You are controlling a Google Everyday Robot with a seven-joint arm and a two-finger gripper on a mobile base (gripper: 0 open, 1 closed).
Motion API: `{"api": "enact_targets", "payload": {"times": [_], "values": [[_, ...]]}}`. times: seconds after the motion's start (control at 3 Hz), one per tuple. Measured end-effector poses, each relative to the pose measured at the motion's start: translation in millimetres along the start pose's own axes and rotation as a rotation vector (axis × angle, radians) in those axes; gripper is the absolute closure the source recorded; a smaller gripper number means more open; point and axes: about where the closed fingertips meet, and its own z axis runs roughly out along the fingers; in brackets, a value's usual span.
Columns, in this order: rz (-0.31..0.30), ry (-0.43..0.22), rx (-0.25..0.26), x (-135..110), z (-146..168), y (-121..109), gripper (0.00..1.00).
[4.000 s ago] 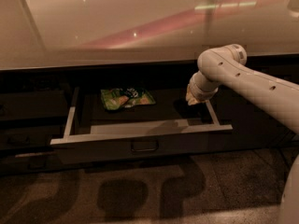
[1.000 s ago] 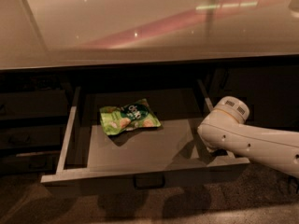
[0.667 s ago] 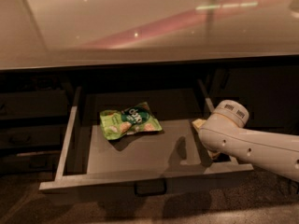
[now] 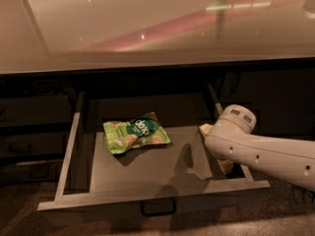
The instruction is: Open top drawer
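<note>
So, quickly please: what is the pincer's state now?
Pincer: at the top drawer right wall, mostly hidden behind the arm; fully open.

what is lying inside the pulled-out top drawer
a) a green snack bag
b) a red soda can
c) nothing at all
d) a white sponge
a: a green snack bag lies flat on the grey floor of the open top drawer, left of centre, while the gripper sits low at the drawer's right side, mostly hidden behind the arm.
</note>
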Motion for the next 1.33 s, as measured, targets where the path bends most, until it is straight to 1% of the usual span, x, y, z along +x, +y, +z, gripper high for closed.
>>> {"api": "enact_targets", "payload": {"times": [0.33,0.67,1.0,1.33], "values": [[0.011,0.01,0.031,-4,-5,7,0.0],[0.011,0.01,0.031,-4,-5,7,0.0],[-0.012,0.005,0.065,-15,-24,11,0.0],[-0.047,0.019,0.163,-34,-60,29,0.0]]}}
